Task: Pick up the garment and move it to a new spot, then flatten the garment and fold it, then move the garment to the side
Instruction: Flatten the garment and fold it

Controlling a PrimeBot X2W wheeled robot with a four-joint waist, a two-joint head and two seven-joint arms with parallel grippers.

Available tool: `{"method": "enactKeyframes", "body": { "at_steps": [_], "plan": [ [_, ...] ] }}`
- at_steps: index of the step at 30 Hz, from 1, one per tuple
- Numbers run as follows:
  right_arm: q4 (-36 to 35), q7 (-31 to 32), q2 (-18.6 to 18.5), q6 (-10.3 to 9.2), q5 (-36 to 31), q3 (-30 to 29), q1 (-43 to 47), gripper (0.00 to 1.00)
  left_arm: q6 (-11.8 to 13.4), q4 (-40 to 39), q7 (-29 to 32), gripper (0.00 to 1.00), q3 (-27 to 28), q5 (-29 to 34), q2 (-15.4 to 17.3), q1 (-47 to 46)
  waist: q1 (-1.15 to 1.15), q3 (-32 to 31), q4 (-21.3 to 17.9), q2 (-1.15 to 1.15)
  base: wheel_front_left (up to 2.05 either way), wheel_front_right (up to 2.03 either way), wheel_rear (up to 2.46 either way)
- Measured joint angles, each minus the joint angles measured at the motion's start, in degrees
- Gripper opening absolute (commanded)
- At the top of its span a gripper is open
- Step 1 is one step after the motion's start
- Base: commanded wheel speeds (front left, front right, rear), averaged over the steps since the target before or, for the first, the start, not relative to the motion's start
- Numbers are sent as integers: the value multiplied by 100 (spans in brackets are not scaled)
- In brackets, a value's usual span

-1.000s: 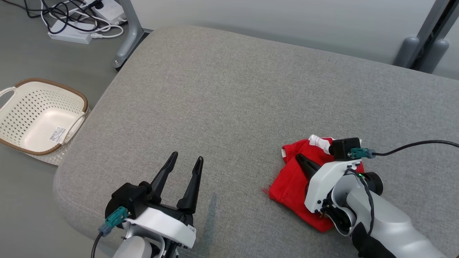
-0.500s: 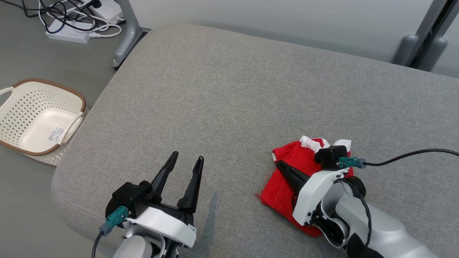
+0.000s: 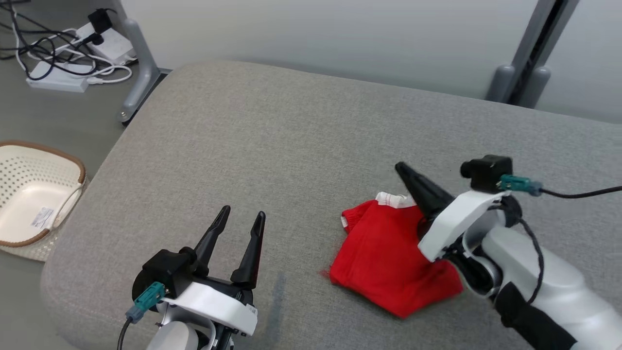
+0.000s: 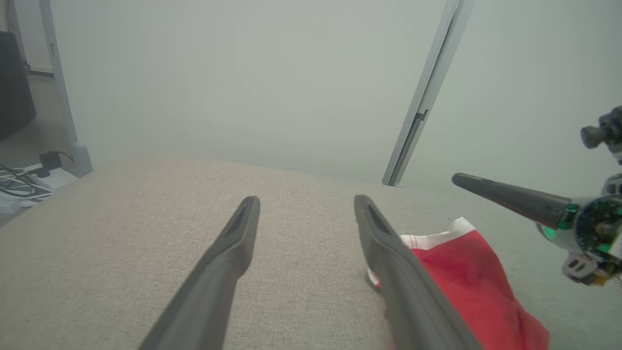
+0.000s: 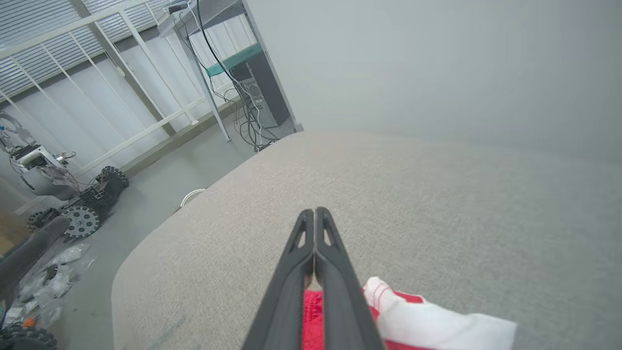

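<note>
The garment [image 3: 384, 253], red with a white trim, lies folded on the grey padded surface [image 3: 291, 136], right of the middle and toward the near edge. The right pincer [image 3: 406, 172] hangs above the garment's far edge, its two fingers pressed together with nothing between them, tips pointing toward the far left corner. In the right wrist view the closed fingers [image 5: 315, 228] run over the red cloth and its white band. The left pincer [image 3: 243, 214] sits by the near edge, left of the garment, spread wide and empty. A cream basket [image 3: 58, 154] stands on the floor off the left edge.
</note>
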Motion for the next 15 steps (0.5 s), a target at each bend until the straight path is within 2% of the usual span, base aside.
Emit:
{"method": "enactKeyframes", "body": {
  "at_steps": [7, 9, 10, 11, 12, 15],
  "plan": [
    [-488, -2, -353, 0, -1586, -1696, 465, 0, 15, -69, 0, 100, 122, 67, -2, 141, 0, -223, -402, 0, 0, 0, 0],
    [-676, -2, -361, 0, -2059, -2220, 716, 0, 16, -100, 0, 100, 168, 79, -2, 151, 0, -279, -512, 0, 0, 0, 0],
    [-676, -2, -361, 0, -2059, -2220, 716, 0, 16, -100, 0, 100, 168, 79, -2, 151, 0, -279, -512, 0, 0, 0, 0],
    [-879, -1, -354, 0, -2610, -2724, 992, 0, 18, -144, 0, 100, 207, 86, -3, 168, 0, -331, -612, 0, 0, 0, 0],
    [-879, -1, -354, 0, -2610, -2724, 992, 0, 18, -144, 0, 100, 207, 86, -3, 168, 0, -331, -612, 0, 0, 0, 0],
    [-1232, -2, -233, 0, -3293, -3483, 1462, 0, 31, -197, 0, 100, 299, 107, -3, 237, 0, -401, -743, 0, 0, 0, 0]
  ]
}}
